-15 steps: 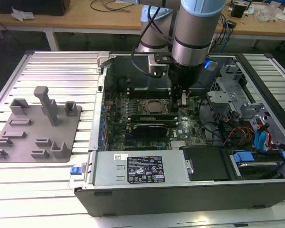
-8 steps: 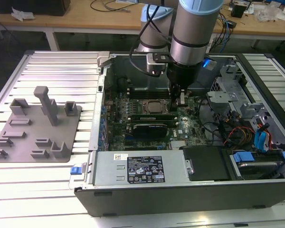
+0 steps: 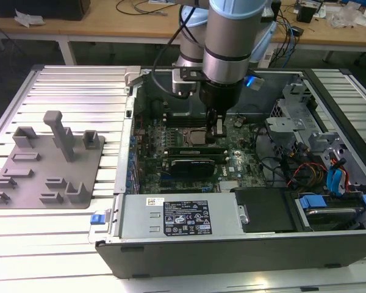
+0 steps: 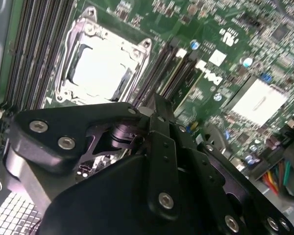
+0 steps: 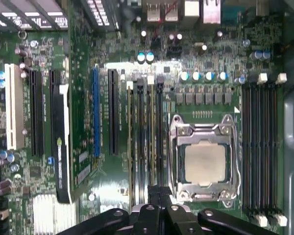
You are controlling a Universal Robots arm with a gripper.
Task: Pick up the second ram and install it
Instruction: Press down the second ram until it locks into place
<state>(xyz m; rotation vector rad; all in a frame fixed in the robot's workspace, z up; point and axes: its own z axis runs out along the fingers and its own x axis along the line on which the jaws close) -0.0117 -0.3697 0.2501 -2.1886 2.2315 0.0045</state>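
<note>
In the exterior view, the gripper [image 3: 218, 129] is seen lowered inside the open computer case [image 3: 171, 217], just beside the CPU socket [image 3: 197, 137]. Its fingers are closed together over the memory slots [image 5: 144, 142]. The second ram [image 5: 151, 137] is seen standing in a slot directly under the fingertips, beside the socket.

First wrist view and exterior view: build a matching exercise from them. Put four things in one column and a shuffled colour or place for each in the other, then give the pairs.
1. socket frame
2. expansion card
3. fixture plate
4. gripper

A. grey, at the exterior view's left
B. at the arm's end, down inside the computer case
C. silver metal
D. black, plugged into the green board

Pairs: 1-C, 2-D, 3-A, 4-B
</note>
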